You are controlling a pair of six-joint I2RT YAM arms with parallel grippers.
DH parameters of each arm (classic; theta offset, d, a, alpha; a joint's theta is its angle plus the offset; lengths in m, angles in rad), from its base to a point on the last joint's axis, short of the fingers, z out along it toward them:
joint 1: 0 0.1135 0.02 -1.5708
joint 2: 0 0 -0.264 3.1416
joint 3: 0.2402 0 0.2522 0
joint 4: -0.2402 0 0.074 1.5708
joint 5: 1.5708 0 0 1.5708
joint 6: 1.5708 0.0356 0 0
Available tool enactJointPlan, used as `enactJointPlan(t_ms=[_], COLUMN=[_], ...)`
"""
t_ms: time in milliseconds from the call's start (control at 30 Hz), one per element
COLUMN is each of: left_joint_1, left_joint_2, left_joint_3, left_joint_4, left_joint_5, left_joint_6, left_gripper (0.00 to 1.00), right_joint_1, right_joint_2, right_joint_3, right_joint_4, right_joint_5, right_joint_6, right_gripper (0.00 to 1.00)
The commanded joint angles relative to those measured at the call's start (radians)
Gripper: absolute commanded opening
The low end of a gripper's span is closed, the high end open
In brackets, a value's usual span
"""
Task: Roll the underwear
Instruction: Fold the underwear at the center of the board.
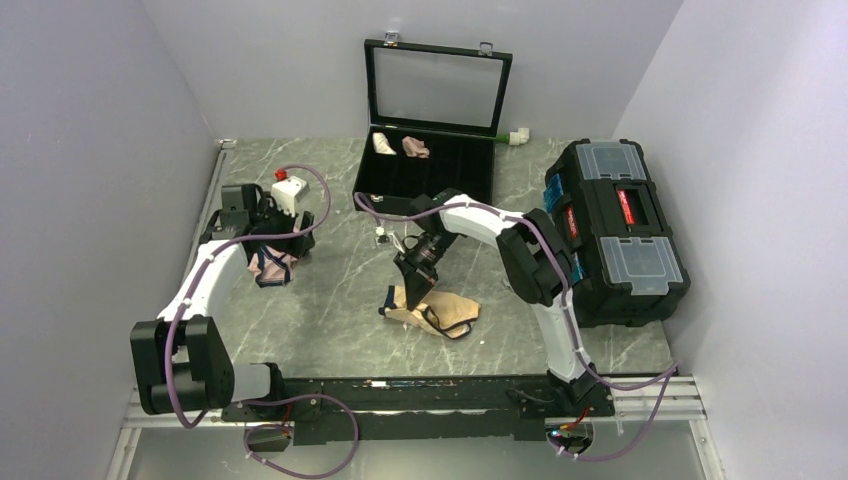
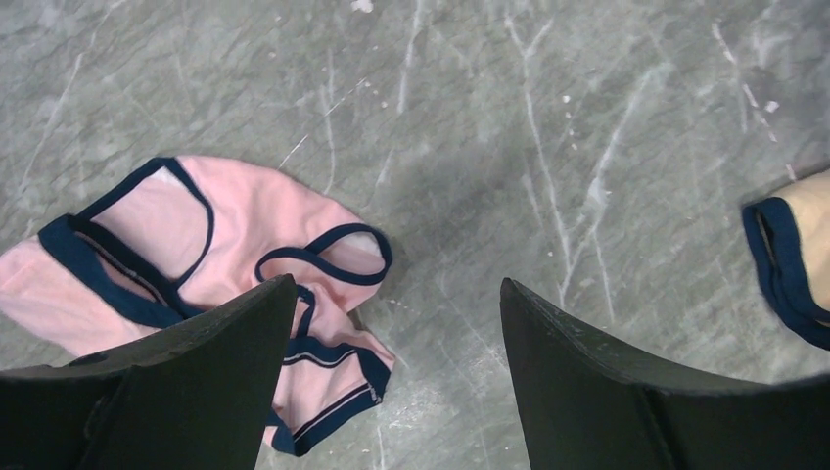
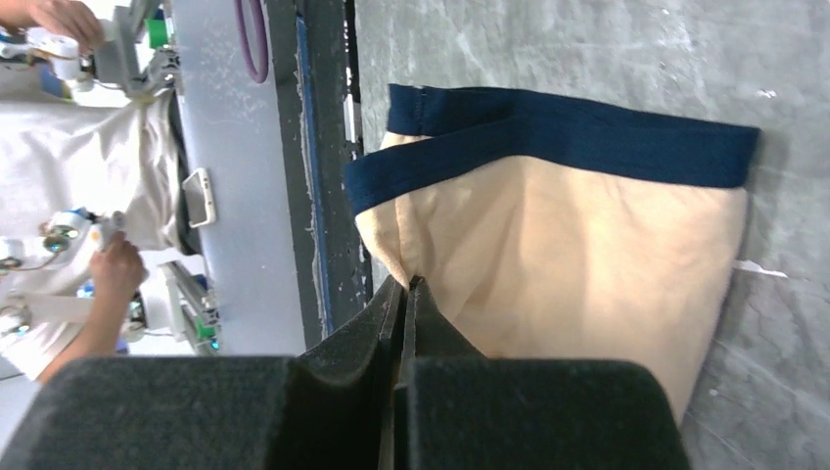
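The tan-beige underwear (image 1: pixel 448 311) with dark navy edging lies crumpled on the grey table in the middle. My right gripper (image 1: pixel 411 294) points down at its left end. In the right wrist view my right gripper (image 3: pixel 404 282) is shut, pinching a fold of the tan underwear (image 3: pixel 568 245); the navy waistband lies across the top. My left gripper (image 1: pixel 287 244) is open and empty at the far left. In the left wrist view my left gripper (image 2: pixel 396 284) hovers beside the pink underwear (image 2: pixel 245 220); a corner of the tan underwear (image 2: pixel 810 220) shows at the right edge.
A black case (image 1: pixel 400 180) with its lid open stands at the back, holding a cream roll (image 1: pixel 382 143) and a pink roll (image 1: pixel 415 147). A black toolbox (image 1: pixel 612 230) stands at the right. A white part with a red piece is fixed to the left gripper.
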Motion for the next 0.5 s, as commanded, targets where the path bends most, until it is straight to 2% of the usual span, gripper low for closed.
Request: enactJointPlan(t_ms=[0, 200, 467], left_joint_1=[0.006, -0.036, -0.295], left_joint_2=[-0.047, -0.125, -0.185], left_joint_3=[-0.026, -0.095, -0.142], left_joint_4=[0.008, 0.002, -0.028], left_joint_5=[0.145, 0.294, 0.284], left_joint_6=[0.054, 0.138, 0.230], left_gripper=[0.82, 0.81, 0.83], right_joint_1=[-0.040, -0.082, -0.105], right_joint_2=[0.071, 0.151, 0.201], right_joint_3=[0.080, 0.160, 0.225], right_joint_4=[-0.170, -0.244, -0.283], right_joint_5=[-0.092, -0.096, -0.104], right_joint_6=[-0.144, -0.204, -0.218], right_gripper=[0.00, 0.00, 0.00])
